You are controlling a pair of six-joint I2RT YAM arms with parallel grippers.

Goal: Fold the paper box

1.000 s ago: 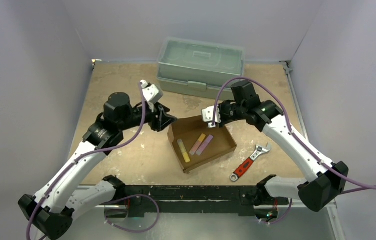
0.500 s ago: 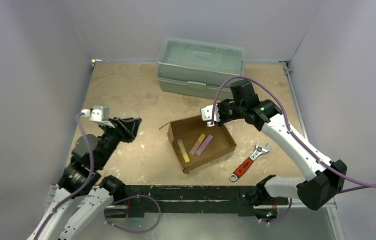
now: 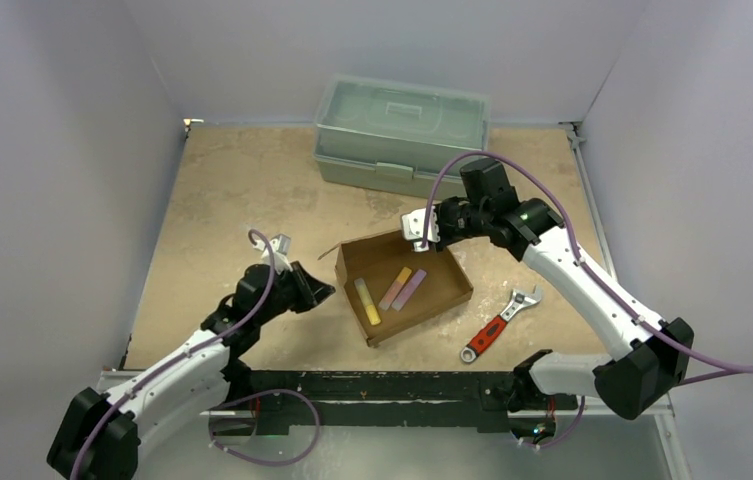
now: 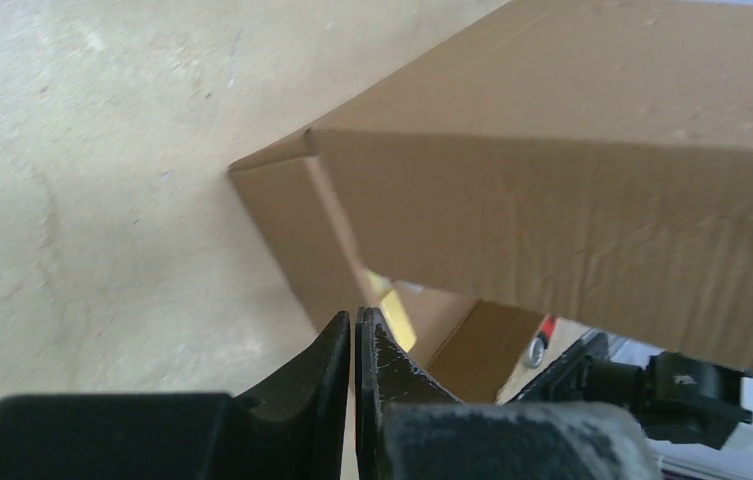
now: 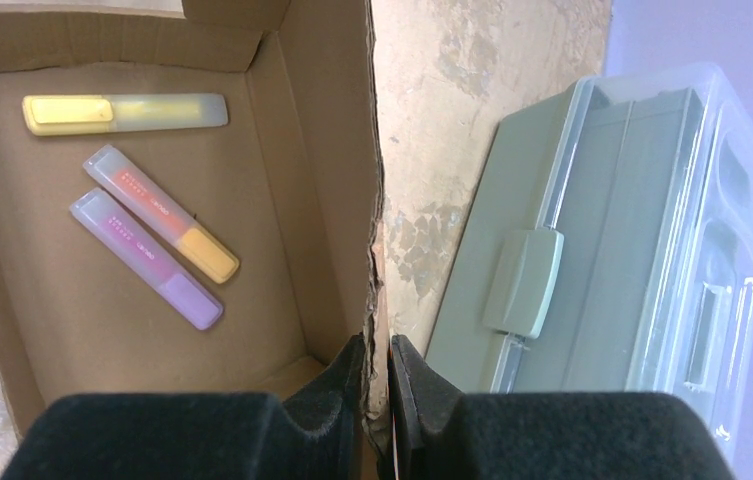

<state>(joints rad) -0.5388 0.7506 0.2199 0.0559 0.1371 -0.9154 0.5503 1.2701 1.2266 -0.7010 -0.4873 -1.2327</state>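
Note:
The paper box [image 3: 440, 287] stands open-topped in the middle of the table, brown cardboard with its walls up. Inside lie a yellow highlighter [image 5: 122, 112], an orange-tipped one [image 5: 162, 215] and a purple one [image 5: 147, 260]. My right gripper [image 5: 379, 345] is shut on the box's far wall [image 5: 327, 180], one finger inside and one outside; it sits at the box's far right corner [image 3: 439, 230]. My left gripper [image 3: 322, 292] is low over the table just left of the box, jaws shut on nothing [image 4: 354, 320]. The box's outer wall [image 4: 552, 190] fills the upper right of its wrist view.
A grey-green plastic toolbox [image 3: 402, 135] stands closed at the back, close behind the right gripper [image 5: 632, 230]. A red-handled wrench [image 3: 497, 325] lies right of the box near the front edge. Grey walls close in both sides.
My left arm left the box's far-left corner, swung back to the near left, then came forward low beside the box, and its jaws closed. The right gripper and the box stayed put.

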